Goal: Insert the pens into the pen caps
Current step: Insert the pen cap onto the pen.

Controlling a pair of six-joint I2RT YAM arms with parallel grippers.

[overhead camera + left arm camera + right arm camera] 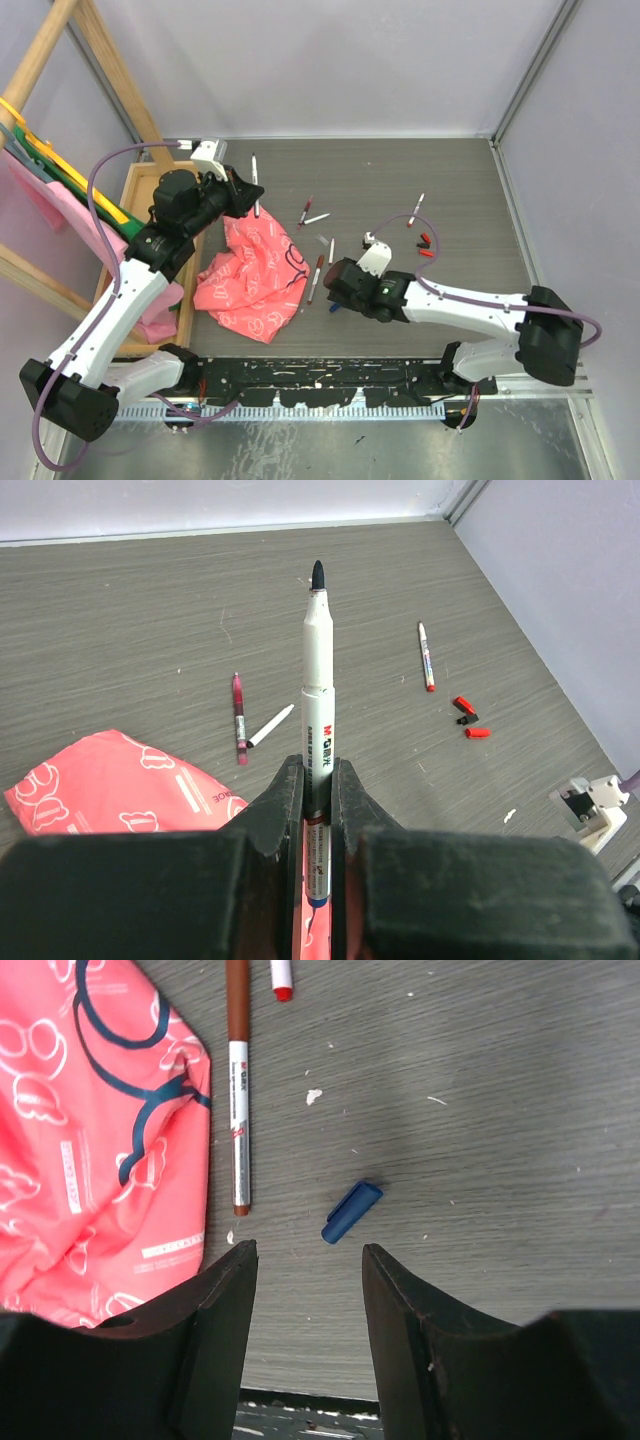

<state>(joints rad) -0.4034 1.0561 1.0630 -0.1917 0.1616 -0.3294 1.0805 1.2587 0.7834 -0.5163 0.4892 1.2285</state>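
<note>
Grey woodgrain tabletop (450,200): left gripper (318,770) pinches uncapped pen (317,670), right gripper (307,1250) spread near blue cap (351,1212), lower centre; off-centre closing likely skids the cap away.

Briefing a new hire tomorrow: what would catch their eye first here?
The crumpled pink cloth left of centre on the dark table stands out most. Over its far end, the left gripper is shut on an uncapped pen, dark tip pointing away. Near the front edge, the right gripper hangs open, a blue cap lying just ahead of it.
</note>
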